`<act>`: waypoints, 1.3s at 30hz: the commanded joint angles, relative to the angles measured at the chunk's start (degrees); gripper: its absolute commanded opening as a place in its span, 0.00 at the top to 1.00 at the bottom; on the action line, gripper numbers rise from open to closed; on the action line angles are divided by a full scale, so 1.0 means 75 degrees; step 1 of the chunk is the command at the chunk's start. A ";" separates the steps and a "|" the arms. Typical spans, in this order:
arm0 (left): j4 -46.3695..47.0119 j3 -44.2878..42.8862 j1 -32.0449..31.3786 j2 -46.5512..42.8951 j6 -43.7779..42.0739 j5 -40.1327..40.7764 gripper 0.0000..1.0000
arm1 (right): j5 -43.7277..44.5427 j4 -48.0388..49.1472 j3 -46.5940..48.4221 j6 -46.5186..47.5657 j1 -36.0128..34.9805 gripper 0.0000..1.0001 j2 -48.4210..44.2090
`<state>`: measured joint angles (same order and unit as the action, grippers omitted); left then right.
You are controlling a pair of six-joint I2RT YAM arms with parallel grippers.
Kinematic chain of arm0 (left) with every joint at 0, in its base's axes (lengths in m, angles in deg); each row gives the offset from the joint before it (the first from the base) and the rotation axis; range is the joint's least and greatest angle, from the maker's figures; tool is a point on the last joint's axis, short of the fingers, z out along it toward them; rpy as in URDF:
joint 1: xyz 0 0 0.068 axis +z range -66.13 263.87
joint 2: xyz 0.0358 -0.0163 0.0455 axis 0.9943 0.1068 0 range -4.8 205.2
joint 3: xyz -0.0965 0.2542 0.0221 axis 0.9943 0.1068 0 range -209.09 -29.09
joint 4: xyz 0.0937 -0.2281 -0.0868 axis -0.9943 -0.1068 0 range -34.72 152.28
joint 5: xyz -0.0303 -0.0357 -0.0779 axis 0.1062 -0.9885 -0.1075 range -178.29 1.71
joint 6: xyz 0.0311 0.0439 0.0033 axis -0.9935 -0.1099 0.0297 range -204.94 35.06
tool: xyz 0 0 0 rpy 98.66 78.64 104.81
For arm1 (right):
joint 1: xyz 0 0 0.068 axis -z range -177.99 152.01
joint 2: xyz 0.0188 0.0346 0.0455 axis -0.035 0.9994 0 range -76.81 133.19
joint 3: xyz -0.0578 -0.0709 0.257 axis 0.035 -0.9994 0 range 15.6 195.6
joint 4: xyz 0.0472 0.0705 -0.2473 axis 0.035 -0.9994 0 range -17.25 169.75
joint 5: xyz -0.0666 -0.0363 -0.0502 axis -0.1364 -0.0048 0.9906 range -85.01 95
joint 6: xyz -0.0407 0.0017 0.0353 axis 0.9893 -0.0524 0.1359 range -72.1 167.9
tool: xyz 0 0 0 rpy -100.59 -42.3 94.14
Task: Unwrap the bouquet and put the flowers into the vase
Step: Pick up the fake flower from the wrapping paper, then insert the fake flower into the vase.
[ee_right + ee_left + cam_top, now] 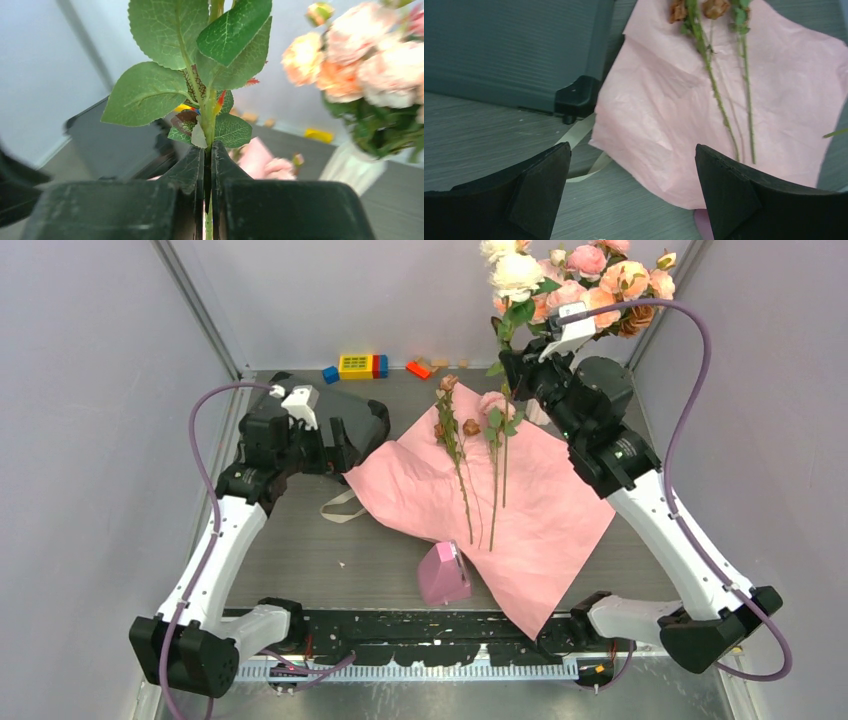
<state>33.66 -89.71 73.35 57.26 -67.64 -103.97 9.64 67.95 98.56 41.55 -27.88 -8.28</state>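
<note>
As left end effector (631,152) gapes, right end effector (207,152) holds flower (150,95) high.

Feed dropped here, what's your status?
Left gripper open near paper edge. Right gripper shut on a flower, raised by the vase. More flowers lie on paper. Peach roses crowd the vase.

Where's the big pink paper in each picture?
Top view: the pink paper lies spread out in the middle of the table, between the two arms.
Left wrist view: it fills the upper right.
Right wrist view: there is only a blurry pink patch low in the middle, and I cannot tell if it is the paper.
Shared landmark: the dark case, at upper left in the left wrist view, just left of the paper.
</note>
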 commanded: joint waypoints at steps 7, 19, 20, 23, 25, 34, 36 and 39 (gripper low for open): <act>-0.0636 0.0032 -0.0003 -0.0151 -0.1028 0.1681 0.02 | 0.2318 0.5589 -0.0721 0.4285 0.0057 1.00 0.1172; -0.0812 0.0003 -0.0003 0.0142 -0.1245 0.2024 0.03 | 0.1737 0.8245 0.0635 0.5278 0.0813 1.00 0.3196; -0.0813 0.0002 -0.0004 0.0156 -0.1251 0.2023 0.03 | 0.1672 0.8332 0.0699 0.5344 0.0834 1.00 0.3283; -0.0815 -0.0009 -0.0004 0.0205 -0.1286 0.2030 0.03 | 0.1572 0.8449 0.0981 0.5345 0.0960 1.00 0.3400; -0.0829 -0.0009 -0.0003 0.0219 -0.1298 0.2030 0.03 | 0.1496 0.8539 0.1095 0.5291 0.1019 1.00 0.3472; -0.0813 0.0017 -0.0004 0.0226 -0.1334 0.2251 0.03 | 0.1258 0.8934 0.1169 0.5268 0.1070 1.00 0.3572; -0.0802 0.0027 -0.0003 0.0217 -0.1345 0.2266 0.03 | 0.1228 0.8947 0.1139 0.5221 0.1073 1.00 0.3521; -0.0812 0.0030 -0.0003 0.0212 -0.1343 0.2260 0.03 | 0.1205 0.8822 0.1121 0.5156 0.1069 1.00 0.3401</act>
<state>27.28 -89.60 73.32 59.38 -76.67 -88.04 19.89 130.36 105.59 80.74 -19.92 18.32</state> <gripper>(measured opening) 0.972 0.066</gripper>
